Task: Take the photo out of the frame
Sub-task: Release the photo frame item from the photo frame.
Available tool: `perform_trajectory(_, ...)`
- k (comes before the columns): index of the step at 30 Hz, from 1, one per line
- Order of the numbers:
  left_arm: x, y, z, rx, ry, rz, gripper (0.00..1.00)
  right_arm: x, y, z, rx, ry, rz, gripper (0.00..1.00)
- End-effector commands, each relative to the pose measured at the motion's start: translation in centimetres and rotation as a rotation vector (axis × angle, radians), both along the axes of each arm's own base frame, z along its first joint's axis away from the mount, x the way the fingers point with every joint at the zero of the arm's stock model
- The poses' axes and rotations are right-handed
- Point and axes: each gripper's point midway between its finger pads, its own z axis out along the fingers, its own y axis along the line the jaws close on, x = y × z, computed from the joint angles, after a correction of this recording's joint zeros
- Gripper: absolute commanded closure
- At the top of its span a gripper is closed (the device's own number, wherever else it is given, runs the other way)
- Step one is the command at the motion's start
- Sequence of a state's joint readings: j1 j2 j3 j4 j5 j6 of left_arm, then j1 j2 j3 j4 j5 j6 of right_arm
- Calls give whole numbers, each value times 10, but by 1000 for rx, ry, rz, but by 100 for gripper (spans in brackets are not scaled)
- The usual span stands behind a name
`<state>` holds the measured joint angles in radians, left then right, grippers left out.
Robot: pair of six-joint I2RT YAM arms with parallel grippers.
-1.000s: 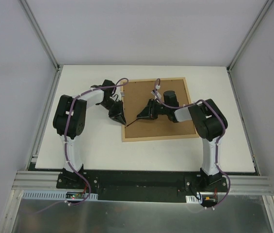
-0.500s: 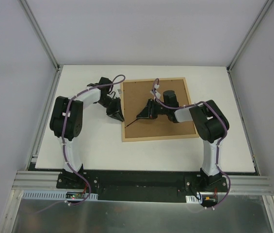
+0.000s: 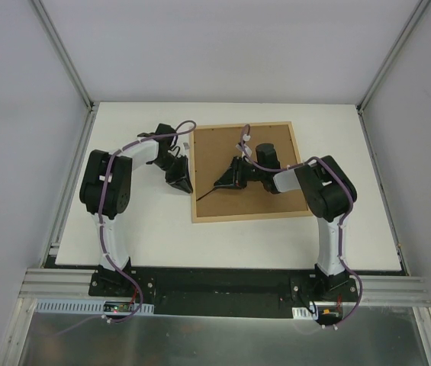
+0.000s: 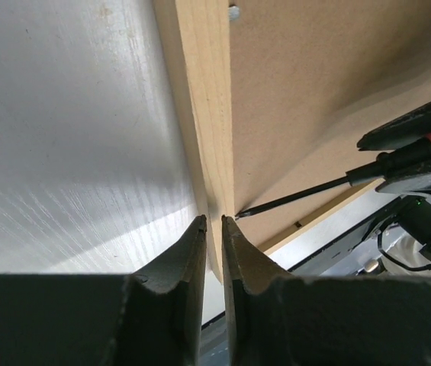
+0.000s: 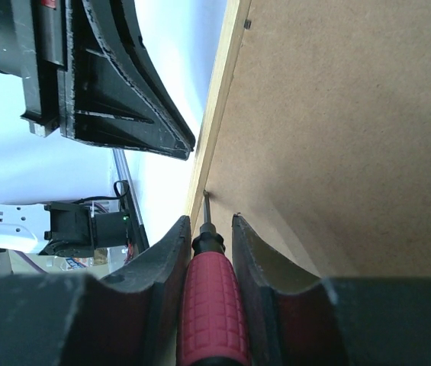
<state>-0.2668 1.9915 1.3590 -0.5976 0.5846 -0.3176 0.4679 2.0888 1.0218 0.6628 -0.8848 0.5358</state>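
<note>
From above, we see the frame (image 3: 276, 202) lying face down on the white table (image 3: 162, 236), with its brown fibreboard back up and its light wood rim all round. It sits right of the table's middle, between the 2 arms. We cannot see the photo from this side. The left gripper (image 3: 187, 187) hangs just off the frame's left edge, with its tips pointing down towards the rim. The right gripper (image 3: 221, 183) reaches in over the back from the right. It carries a screwdriver (image 3: 206, 193) whose thin shaft slants down to the back's left edge.

From the left wrist, we look down along the wooden rim (image 4: 200, 91), with bare table on the left and the brown back (image 4: 314, 99) on the right. The left gripper's 2 fingers are pressed almost together, with only a narrow slit between them and nothing pinched. They are poised right over the rim. The screwdriver's tip rests where the back meets the rim, just beside those fingertips. A small metal tab (image 4: 233, 11) sits further along the same seam.

From the right wrist, the right gripper's 2 fingers pinch the screwdriver's red, ribbed handle (image 5: 211, 305). The shaft points straight ahead and its tip touches the seam between back and rim. The left gripper's dark fingers hang just beyond the rim, over the table.
</note>
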Motion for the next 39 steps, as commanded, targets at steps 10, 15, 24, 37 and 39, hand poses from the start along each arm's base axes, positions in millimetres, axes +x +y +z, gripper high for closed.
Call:
perform_trajectory(10,-7,-7,-17,24,40,-36,83,-19,5,-26,-26,51,42,100)
perform_trajectory(15,-10,-8,-23,45,49,-39,83,-27,17,-25,-25,67,61,100)
perform_trajectory(24,-12,-6,-28,113,28,-39,86,-42,49,18,-70,36,80,100)
perform_trajectory(37,-11,-8,-25,168,-28,-64,89,-78,88,59,-369,-30,227,100)
perform_trajectory(39,-10,-8,-24,170,-31,-64,89,-86,97,65,-334,16,248,100)
